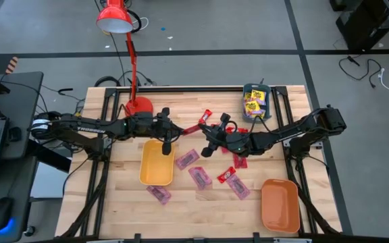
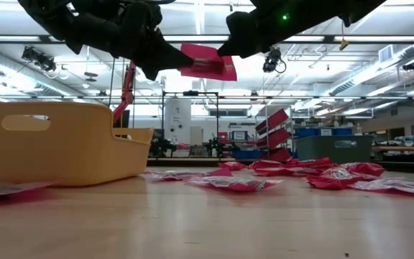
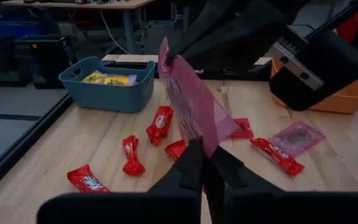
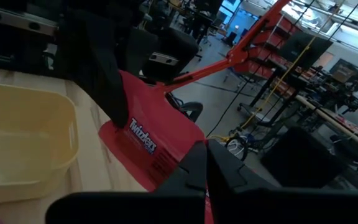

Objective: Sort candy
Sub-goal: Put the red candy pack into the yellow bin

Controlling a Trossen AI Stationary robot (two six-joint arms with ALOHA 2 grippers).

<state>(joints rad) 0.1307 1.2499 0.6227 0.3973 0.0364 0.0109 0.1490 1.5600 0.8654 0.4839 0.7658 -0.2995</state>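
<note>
A flat red candy packet (image 2: 207, 62) with white print (image 4: 148, 140) hangs in the air between my two grippers, above the table just right of the yellow tray (image 1: 157, 162). My left gripper (image 3: 204, 152) is shut on one end of it, and my right gripper (image 4: 204, 149) is shut on the other end. Both also show in the high view, left gripper (image 1: 172, 137) and right gripper (image 1: 208, 140). Several red and pinkish packets (image 1: 200, 177) lie flat on the table. Yellow packets lie in the teal tray (image 1: 256, 101). My left gripper pinches the packet's near corner (image 3: 205, 142) between its two fingers, coming level from the table's left. The packet is lifted clear and stands edge-up, reaching away to the other gripper. My right gripper pinches the opposite end (image 4: 182, 152) between its two fingers, coming from the table's right. The packet is clear of the table and spans across to the left fingers (image 4: 114, 99).
An orange tray (image 1: 280, 204) stands at the near right corner. A red desk lamp (image 1: 139, 106) stands at the far left, its head beyond the table. Loose packets lie between the trays (image 1: 238, 187). Bare wood shows along the near edge (image 1: 208, 216).
</note>
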